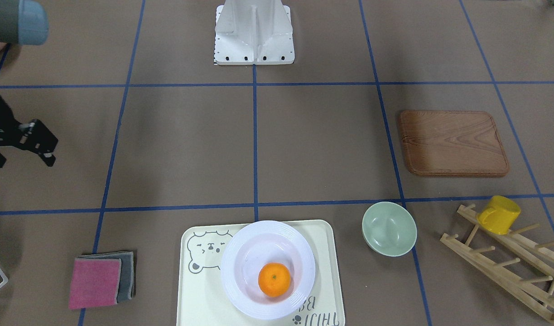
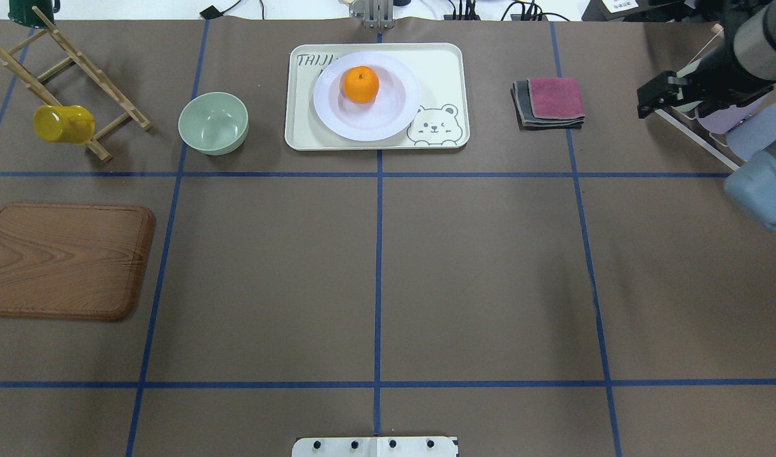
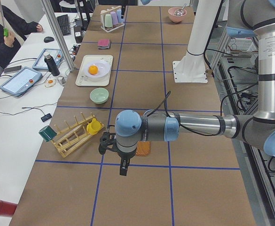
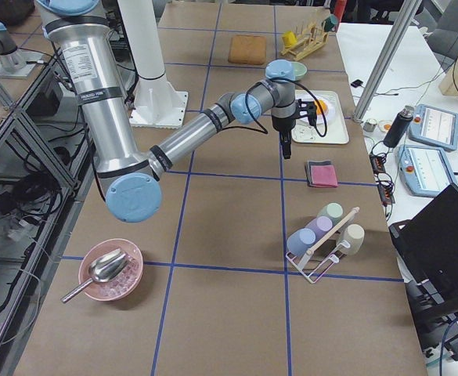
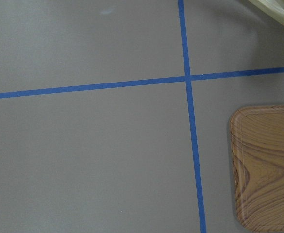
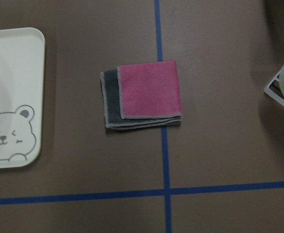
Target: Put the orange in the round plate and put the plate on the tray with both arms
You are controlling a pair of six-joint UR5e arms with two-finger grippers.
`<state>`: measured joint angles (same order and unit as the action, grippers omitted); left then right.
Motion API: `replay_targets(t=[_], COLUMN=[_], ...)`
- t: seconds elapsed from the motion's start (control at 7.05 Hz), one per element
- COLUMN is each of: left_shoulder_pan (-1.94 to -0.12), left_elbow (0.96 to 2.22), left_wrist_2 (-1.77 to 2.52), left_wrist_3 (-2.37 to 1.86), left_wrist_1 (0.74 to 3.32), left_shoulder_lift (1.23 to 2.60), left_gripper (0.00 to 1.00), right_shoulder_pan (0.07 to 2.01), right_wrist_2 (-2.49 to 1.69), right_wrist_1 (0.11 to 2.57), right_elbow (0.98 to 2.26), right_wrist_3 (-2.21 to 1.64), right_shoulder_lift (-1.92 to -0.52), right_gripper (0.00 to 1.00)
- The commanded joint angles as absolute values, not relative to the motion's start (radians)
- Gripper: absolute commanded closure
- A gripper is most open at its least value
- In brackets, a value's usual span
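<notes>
Sitting in the round plate on the tray, the orange lies well apart from the left gripper and right gripper, both of them fully open.

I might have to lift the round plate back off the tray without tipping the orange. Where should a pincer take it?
Probably the wide ridged rim of the round plate, on the robot-facing side, coming down from above with one finger inside and one outside. The orange sits off-centre toward the far edge, leaving that side free.
</notes>
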<state>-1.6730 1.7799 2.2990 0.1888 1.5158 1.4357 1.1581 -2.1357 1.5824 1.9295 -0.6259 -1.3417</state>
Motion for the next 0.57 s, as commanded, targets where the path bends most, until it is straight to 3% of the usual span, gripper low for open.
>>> replay_targets(t=[0.0, 0.43], left_shoulder_pan=[-1.586, -1.551], left_elbow=[1.827, 1.844], left_wrist_2=[2.243, 2.247], left_wrist_3=[0.186, 0.178], left_wrist_1=[1.517, 1.516], left_shoulder_lift=[1.428, 1.425], left_gripper=[0.01, 0.01], right_shoulder_pan=[1.351, 1.494], right_wrist_2=[-2.241, -2.292], right_wrist_1=[1.586, 1.580], right_elbow=[1.925, 1.927], right_wrist_3=[-0.305, -0.049], right_shoulder_lift=[-1.515, -1.776], right_gripper=[0.00, 0.00])
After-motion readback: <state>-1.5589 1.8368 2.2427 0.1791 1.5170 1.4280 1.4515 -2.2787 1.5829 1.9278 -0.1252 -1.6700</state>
